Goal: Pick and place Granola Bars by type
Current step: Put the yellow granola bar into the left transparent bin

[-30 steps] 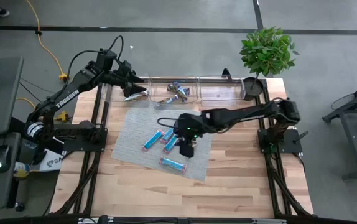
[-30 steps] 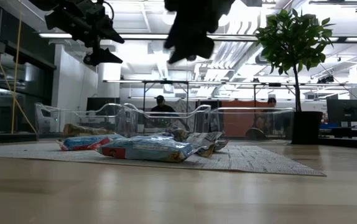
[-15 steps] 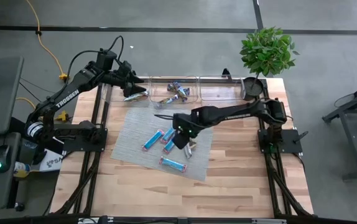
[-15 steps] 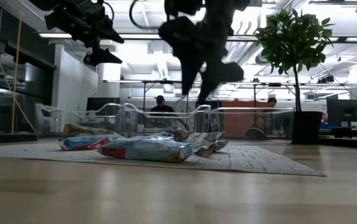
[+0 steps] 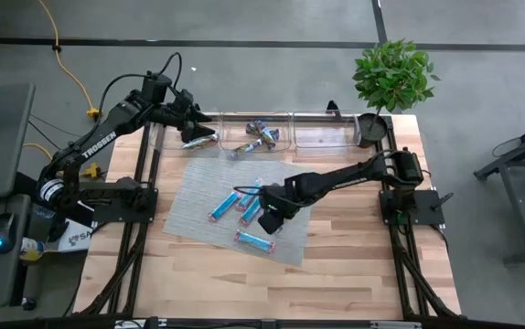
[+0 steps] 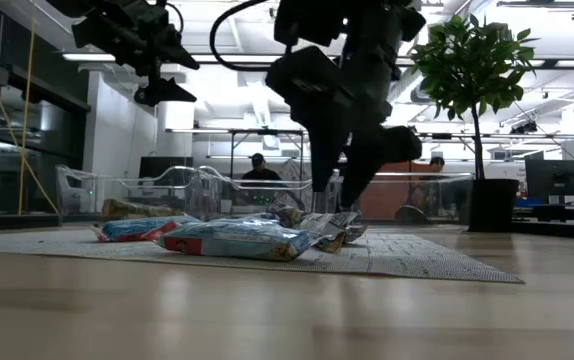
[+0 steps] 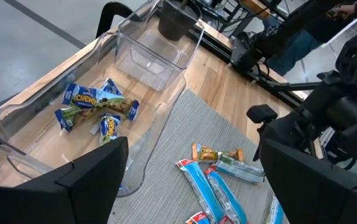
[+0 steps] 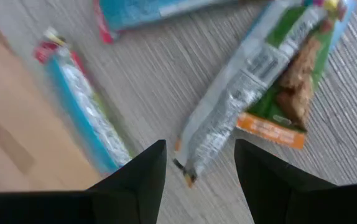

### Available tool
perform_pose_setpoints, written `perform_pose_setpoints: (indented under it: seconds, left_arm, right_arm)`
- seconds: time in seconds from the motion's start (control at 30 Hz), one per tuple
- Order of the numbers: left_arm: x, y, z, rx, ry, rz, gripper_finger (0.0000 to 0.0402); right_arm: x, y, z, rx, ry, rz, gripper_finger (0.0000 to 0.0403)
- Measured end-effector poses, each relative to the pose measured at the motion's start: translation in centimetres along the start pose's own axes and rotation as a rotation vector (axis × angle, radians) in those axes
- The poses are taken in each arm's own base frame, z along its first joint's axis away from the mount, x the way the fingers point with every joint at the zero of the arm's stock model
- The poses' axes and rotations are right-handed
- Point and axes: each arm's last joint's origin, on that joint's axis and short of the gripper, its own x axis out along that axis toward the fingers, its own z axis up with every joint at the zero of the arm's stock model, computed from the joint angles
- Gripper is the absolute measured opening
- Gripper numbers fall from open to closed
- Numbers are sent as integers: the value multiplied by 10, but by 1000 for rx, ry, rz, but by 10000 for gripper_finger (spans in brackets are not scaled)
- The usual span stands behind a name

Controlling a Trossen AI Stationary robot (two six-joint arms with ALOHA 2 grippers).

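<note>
Hovering low over the grey mat [image 5: 198,217] in the middle of the bench [image 5: 354,265], the right gripper [image 5: 273,216] has its fingers spread apart and empty, pointed down at the loose Granola Bars [image 5: 244,206]. Its wrist view shows the silvery bar with the green and orange end [image 8: 262,87] lying directly beyond the gap between the two fingers, its near tip almost between them and its long axis running away from the gripper at a slant, so the fingers look set to straddle its narrow width. A blue bar with a red end [image 8: 82,109] lies beside it, off to one side of the gap, and another blue bar [image 5: 254,241] lies nearer the front edge of the mat. The left gripper [image 5: 196,126] waits far off at the left end of the clear bins [image 5: 313,137], fingers apart, above the compartment already holding a single silvery-green bar [image 7: 94,106]. The right arm is plainly the nearer one for the mat's bars.
</note>
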Motion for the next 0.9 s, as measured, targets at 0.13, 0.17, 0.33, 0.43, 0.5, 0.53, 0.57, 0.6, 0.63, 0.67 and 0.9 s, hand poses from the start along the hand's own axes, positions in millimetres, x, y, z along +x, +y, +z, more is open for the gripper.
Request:
perform_pose_setpoints:
  seconds: [0.13,0.17,0.33,0.43,0.5,0.53,0.57,0.6,0.63,0.67,0.9]
  left_arm:
    - [0,0,0,1,0,0,357]
    - [0,0,0,1,0,0,357]
    - [0,0,0,2,-1,0,357]
    - [0,0,0,2,-1,0,357]
    - [0,0,0,2,-1,0,357]
    - [0,0,0,2,-1,0,357]
    - [0,0,0,2,-1,0,357]
    - [0,0,0,2,-1,0,357]
    - [0,0,0,2,-1,0,357]
    - [0,0,0,2,-1,0,357]
    - [0,0,0,2,-1,0,357]
  right_arm:
    - [7,-5,-4,29,4,-14,177]
    - [8,-7,-5,39,6,-18,177]
    - [14,-6,-3,50,-20,40,177]
    - [14,-6,-3,56,-21,43,177]
    - [14,-6,-3,64,-25,36,177]
    - [14,-6,-3,66,-29,32,177]
    - [14,-7,-3,66,-33,30,177]
    - [14,-7,-3,67,-38,27,177]
    - [14,-7,-3,70,-45,21,177]
    - [14,-7,-3,74,-49,15,177]
    - [14,-10,-3,108,-50,-12,177]
